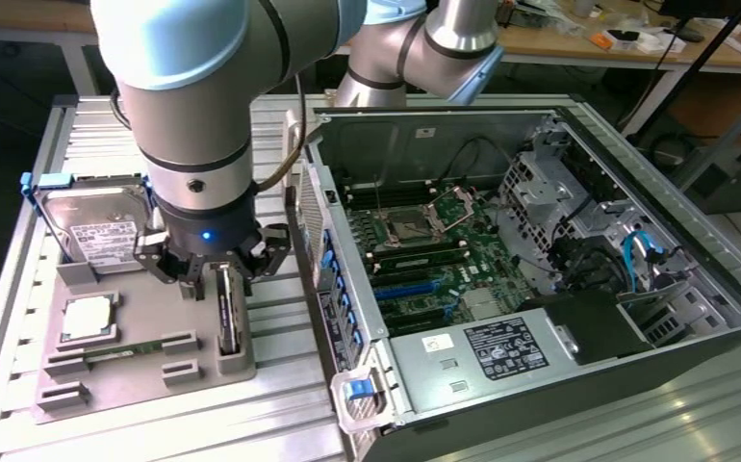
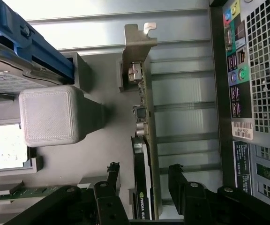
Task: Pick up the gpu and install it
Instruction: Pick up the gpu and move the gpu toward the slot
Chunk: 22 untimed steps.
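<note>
Straddling the upright gpu (image 2: 141,117), the claw (image 2: 143,168) gapes (a jaw each side).

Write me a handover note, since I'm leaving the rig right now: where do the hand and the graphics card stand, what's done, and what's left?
Hand: open, low over the grey tray, one finger on each side of the graphics card, not clamped on it.
Graphics card: standing on edge in its slot of the tray, to the exterior view's left of the open computer case.
Done: the hand is lined up around the card.
Left: the card is not gripped or lifted, and it is not yet installed in the case.
</note>
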Tool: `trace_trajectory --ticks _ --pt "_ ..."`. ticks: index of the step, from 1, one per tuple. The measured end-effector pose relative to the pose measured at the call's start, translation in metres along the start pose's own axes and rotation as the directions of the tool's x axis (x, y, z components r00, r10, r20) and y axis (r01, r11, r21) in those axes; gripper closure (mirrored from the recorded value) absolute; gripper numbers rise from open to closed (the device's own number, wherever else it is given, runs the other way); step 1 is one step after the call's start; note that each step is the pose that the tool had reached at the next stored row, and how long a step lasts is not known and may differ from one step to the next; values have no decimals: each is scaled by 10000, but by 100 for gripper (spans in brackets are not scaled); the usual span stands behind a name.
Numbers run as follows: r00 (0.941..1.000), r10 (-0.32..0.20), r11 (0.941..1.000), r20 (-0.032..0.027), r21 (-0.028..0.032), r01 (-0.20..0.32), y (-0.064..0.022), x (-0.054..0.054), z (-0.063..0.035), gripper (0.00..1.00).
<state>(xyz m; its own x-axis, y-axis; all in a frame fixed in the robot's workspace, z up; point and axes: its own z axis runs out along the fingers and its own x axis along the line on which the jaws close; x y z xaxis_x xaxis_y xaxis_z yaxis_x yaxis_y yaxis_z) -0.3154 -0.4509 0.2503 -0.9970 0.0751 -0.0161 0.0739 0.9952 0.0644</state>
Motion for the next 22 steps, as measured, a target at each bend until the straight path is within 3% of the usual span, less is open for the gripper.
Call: trace_trajectory --ticks 7,15,22 --pt "10000 -3 10000 20 -2 3 -4 14 100 46" --pt "10000 -3 10000 18 -3 3 9 11 115 46" --pt "10000 2 10000 -50 4 -2 14 4 97 46"
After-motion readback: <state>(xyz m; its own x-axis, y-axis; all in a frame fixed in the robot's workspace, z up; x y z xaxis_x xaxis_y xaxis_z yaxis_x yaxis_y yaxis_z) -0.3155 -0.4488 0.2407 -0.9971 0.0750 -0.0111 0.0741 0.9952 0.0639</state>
